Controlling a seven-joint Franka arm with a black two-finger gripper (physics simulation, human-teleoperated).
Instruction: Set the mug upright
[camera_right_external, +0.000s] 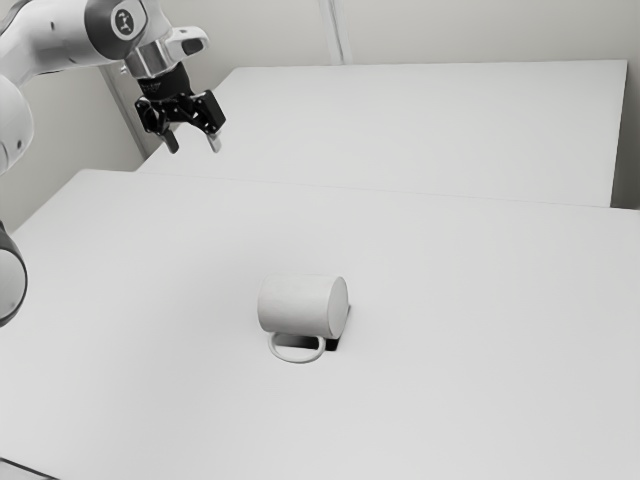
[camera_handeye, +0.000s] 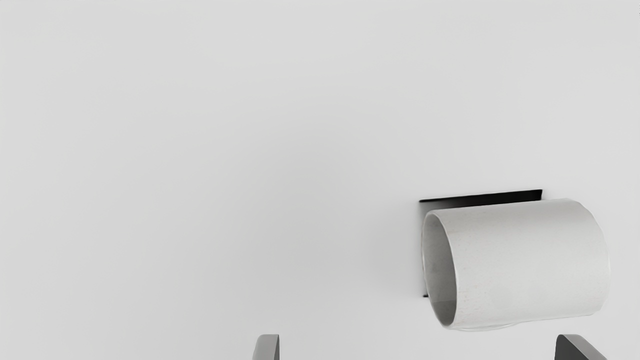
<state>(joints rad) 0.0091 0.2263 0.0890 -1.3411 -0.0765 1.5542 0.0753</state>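
Note:
High above the table at the exterior view's upper left, the gripper hangs open, well apart from the mug. The white mug lies on its side near the middle of the table, its handle toward the exterior view's bottom edge. In the wrist view the mug shows its open mouth and curved side, beyond the fingertips of the gripper, which stand wide apart with nothing between them. Most of the handle is hidden there behind the mug's body.
A white table carries the mug, with a dark patch beside it. Behind stands another white surface, and pale walls rise beyond.

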